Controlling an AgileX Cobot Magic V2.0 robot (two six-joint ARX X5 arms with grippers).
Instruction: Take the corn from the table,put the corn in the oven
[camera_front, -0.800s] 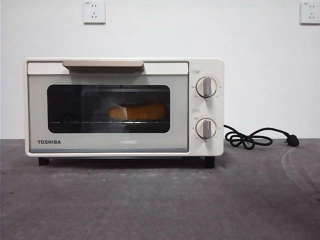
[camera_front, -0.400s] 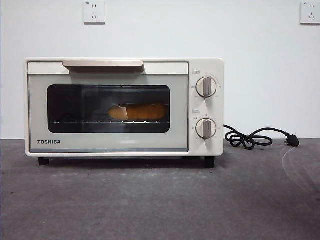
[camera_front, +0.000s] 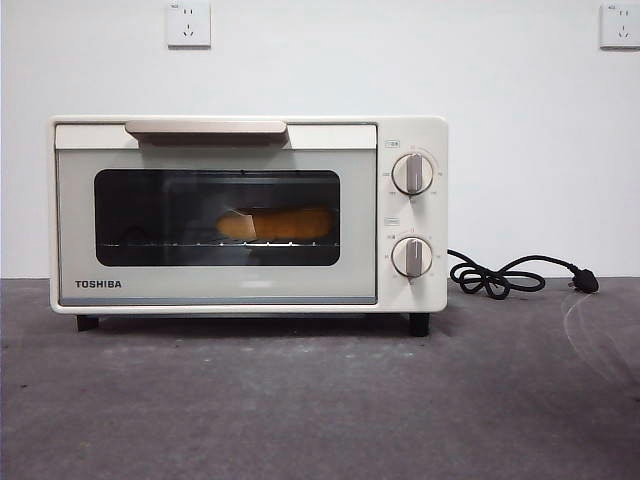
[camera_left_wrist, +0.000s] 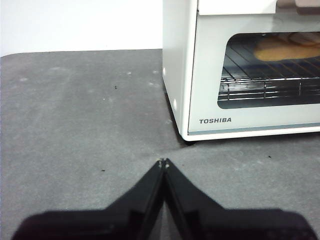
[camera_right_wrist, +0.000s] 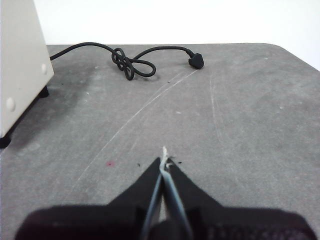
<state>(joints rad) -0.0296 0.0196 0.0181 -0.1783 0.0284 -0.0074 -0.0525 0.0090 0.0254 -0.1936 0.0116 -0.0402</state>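
Note:
The cream-white Toshiba oven stands on the dark grey table with its door closed. Through the dark glass the yellow-orange corn lies on the wire rack inside. In the left wrist view the corn shows behind the oven window. My left gripper is shut and empty, low over the table off the oven's front corner. My right gripper is shut with nothing in it, over the table beside the oven's side wall. Neither arm shows in the front view.
The oven's black cord with its plug lies coiled on the table beside the oven, also seen as the cord ahead of my right gripper. Two wall sockets sit high on the white wall.

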